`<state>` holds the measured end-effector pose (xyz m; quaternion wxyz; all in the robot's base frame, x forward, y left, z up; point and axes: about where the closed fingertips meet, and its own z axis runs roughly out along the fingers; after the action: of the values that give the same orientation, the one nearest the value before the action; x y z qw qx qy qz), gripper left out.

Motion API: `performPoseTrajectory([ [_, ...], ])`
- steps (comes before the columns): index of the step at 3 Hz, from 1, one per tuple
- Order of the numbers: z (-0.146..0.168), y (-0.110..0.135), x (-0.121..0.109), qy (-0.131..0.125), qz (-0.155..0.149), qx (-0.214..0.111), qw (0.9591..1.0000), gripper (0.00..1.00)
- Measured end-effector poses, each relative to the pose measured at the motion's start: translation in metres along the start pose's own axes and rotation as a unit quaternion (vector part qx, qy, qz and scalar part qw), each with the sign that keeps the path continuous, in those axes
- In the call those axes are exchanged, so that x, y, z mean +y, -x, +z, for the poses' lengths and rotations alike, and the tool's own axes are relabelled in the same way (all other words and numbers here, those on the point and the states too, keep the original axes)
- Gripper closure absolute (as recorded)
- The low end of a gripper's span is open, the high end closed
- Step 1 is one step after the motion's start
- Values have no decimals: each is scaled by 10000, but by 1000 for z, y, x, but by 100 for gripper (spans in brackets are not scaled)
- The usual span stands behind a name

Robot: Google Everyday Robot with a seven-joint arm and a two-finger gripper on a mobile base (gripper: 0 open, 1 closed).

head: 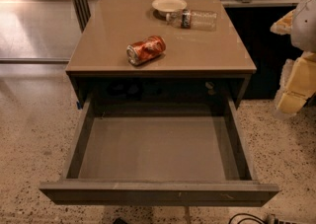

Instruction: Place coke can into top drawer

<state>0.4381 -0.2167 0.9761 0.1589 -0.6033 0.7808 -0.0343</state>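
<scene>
1. Nearest, at 6 o'clock: top drawer (158, 149), pulled well out, plain front panel toward the camera, nothing on its grey floor.
2. Behind it, toward 12 o'clock: cabinet top (207, 50), carrying three things.
3. On its side near the front edge of that top, at about 11 o'clock from frame centre: coke can (145, 50), dented, silver end turned toward 8 o'clock, touching nothing else.
4. Farther back, near 12 o'clock: white dish (169, 5), with clear bottle (192, 19) lying just beside it at its 4 o'clock; both well apart from the can.
5. Off at 3 o'clock, against the frame's right edge: gripper (294, 87), beside the cabinet and well apart from the can; spread fully open, though cut off by the edge.
6. Stacked up that same edge from 4 to 2 o'clock: arm (306, 16), pale segments held to the side, not over top or drawer.
7. Step in hand, by judgement: the reach for the can; drawer already open, can not yet picked up.
8. Next move probably calls for swinging toward 9 o'clock over the top, then closing across the can's round body; likely to roll if nudged.
</scene>
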Motion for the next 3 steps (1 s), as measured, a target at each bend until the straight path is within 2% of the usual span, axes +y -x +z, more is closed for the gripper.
performPoseTrajectory([
  [1, 0, 0, 0, 0, 0, 0, 10000, 0],
  [2, 19, 9, -13, 63, -126, -106, 9998, 0],
  [3, 64, 25, -45, 207, -199, -466, 9985, 0],
])
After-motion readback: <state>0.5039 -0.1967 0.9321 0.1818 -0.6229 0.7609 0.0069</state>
